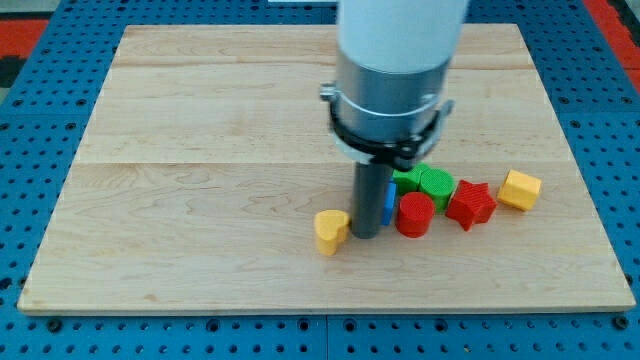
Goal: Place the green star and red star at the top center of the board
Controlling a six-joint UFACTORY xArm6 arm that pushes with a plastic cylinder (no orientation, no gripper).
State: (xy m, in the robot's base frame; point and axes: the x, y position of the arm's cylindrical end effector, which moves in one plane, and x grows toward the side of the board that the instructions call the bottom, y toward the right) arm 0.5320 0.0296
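Pale wooden table (200,120) on blue pegboard. No fingers here, only my tip (367,235), between yellow heart (331,230) and red cylinder (414,214). Red star (470,205) low right; green star (406,179) partly hidden behind rod, far from top center.

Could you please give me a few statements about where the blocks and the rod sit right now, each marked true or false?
1. My tip stands between the yellow heart and the red cylinder. True.
2. The red star lies at the board's top centre. False: it lies in the lower right part, right of the red cylinder.
3. The yellow block is the rightmost block. True.
4. The green cylinder sits alone, left of the rod. False: it is right of the rod, in the cluster.
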